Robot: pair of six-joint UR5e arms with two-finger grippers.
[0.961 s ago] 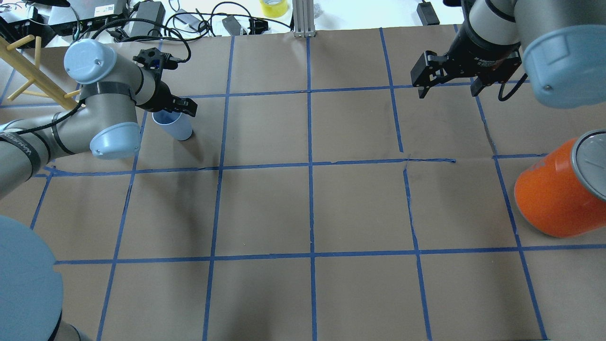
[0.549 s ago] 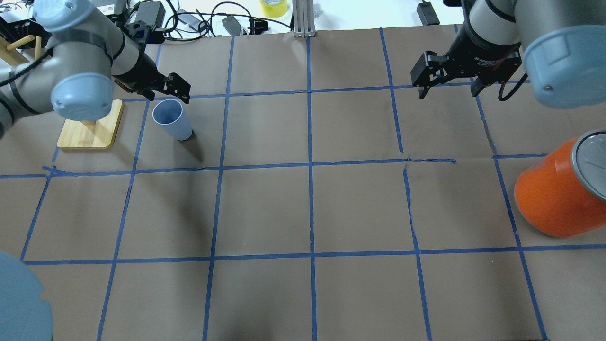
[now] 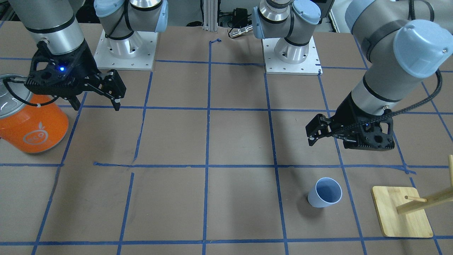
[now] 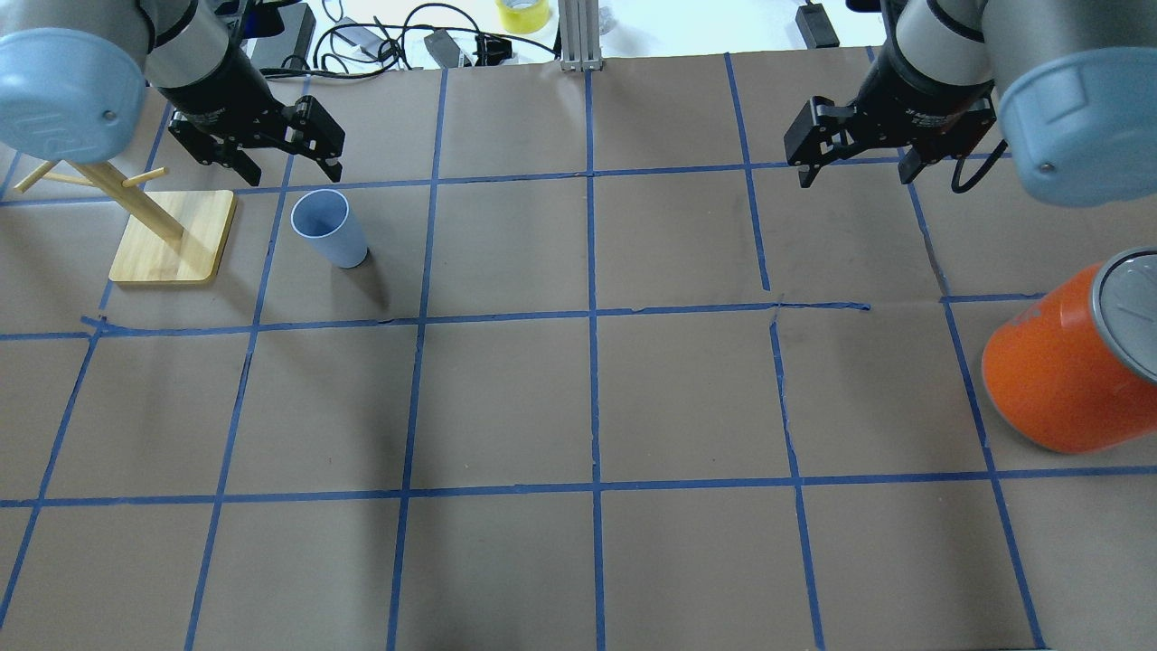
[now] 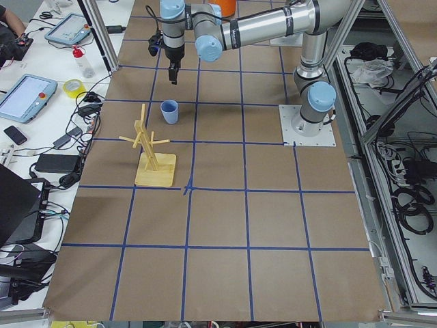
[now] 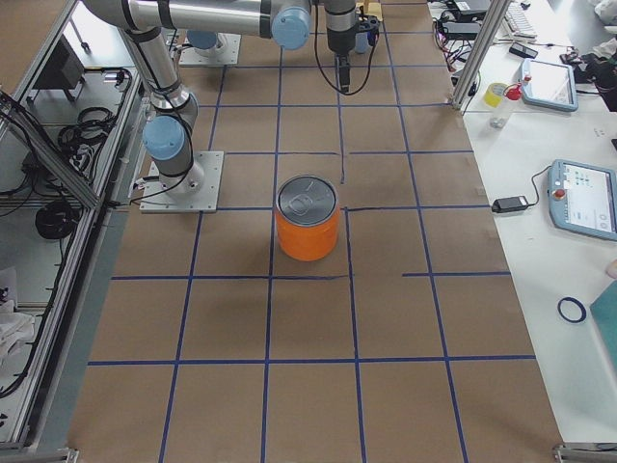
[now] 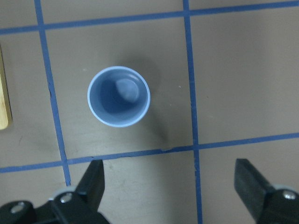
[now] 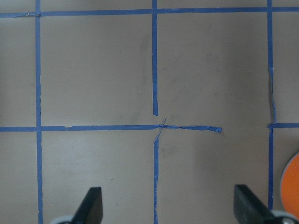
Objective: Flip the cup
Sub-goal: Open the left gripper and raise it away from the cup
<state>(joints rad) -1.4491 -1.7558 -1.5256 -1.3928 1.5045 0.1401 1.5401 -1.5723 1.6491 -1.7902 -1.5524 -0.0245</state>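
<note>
With my left hand spread empty and hanging clear of the small pale blue plastic cup, which stands mouth-up on the brown paper-covered surface near the wooden peg rack, I fear a careless dip could clip its rim and topple it.

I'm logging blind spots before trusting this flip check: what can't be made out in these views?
- Cup underside: hidden in every view, since it stands rim up on its base.
- Orange can: cut off by the overhead view's right edge and the front-facing view's left edge.
- Wooden rack: its pegs run off the front-facing view's right edge; overhead, the left arm covers its top.
</note>
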